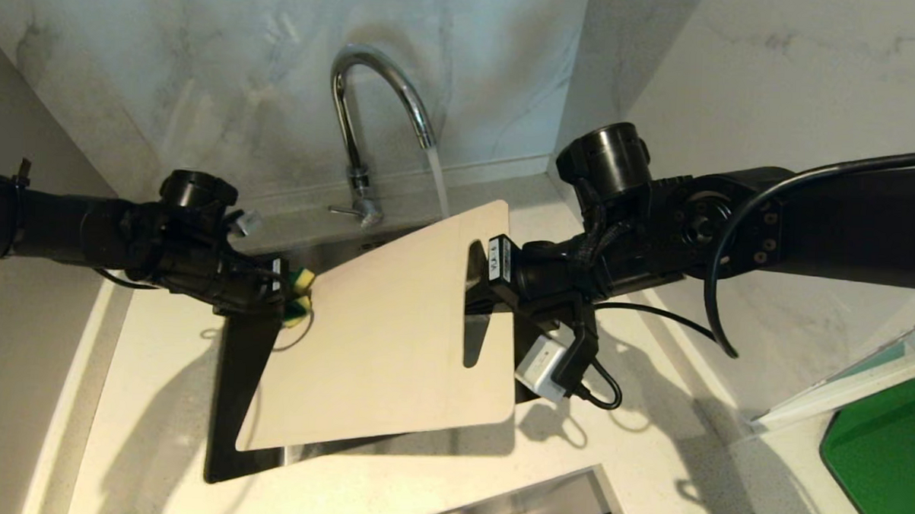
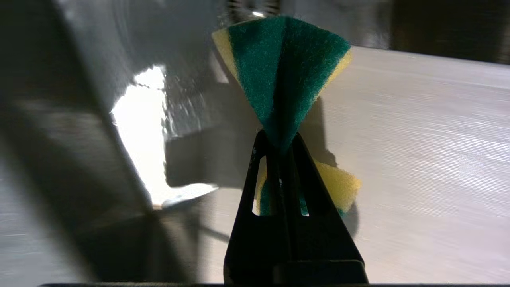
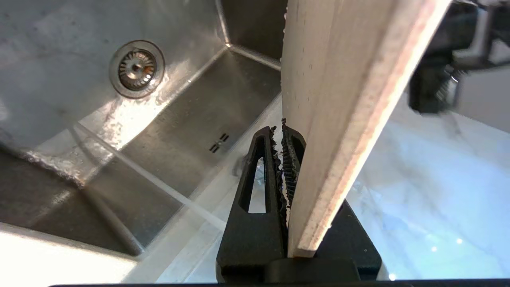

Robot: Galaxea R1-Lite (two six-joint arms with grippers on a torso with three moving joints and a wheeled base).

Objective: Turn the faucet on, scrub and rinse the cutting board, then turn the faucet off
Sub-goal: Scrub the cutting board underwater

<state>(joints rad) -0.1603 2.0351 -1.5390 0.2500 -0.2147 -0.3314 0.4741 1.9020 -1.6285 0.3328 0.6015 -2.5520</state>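
Evidently held the cutting board (image 1: pixel 382 330) tilted over the sink (image 3: pixel 167 119), right hand (image 1: pixel 477 292) clamped on its slot end, for water from the faucet (image 1: pixel 372 94) to run off, left hand (image 1: pixel 292 293) pinched on a sponge (image 2: pixel 285 75) beside its edge, ready to scrub.

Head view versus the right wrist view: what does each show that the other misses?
Only the head view shows the faucet itself and the left gripper clamping a sponge. Only the right wrist view shows the sink drain. Both show the right gripper, jaws shut on the cutting board.
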